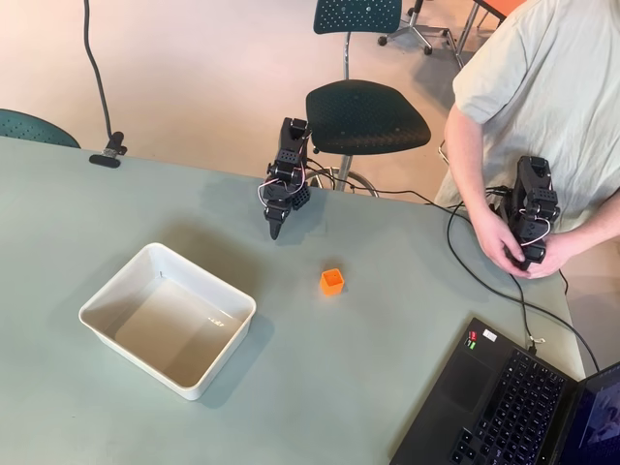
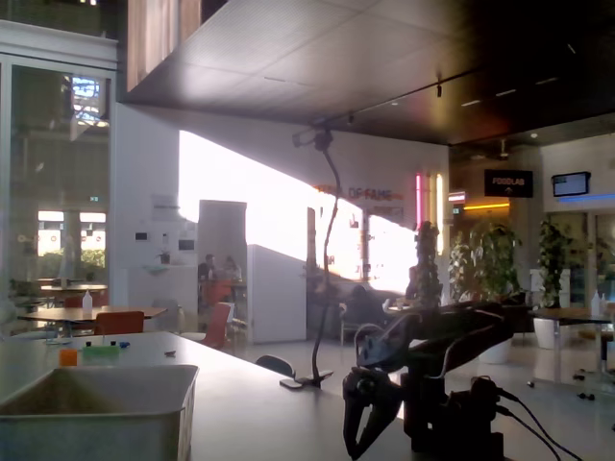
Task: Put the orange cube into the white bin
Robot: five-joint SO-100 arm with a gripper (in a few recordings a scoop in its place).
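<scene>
In the overhead view your gripper (image 1: 276, 231) sits just above the centre of the frame, pointing down at the grey-green table (image 1: 387, 329). Its fingers come to a narrow dark tip there, and you cannot tell from that view how far apart they are. In the fixed view the gripper (image 2: 363, 437) hangs at the lower middle of the frame with its tips close to the table; a slim gap shows between the two fingers, so they look slightly parted, and nothing is held between them.

The orange cube (image 1: 332, 281) rests on the table a little right of centre in the overhead view, below and to the right of the gripper and clear of it, its hollow face turned up. The white bin (image 1: 116, 291) stands in the lower left of that view, well apart from the cube, and its inside is bare. In the fixed view the bin (image 2: 96, 413) fills the lower left corner.

A laptop (image 1: 504, 407) lies open at the lower right of the overhead view, and a black chair (image 1: 366, 116) stands beyond the table's far edge.
</scene>
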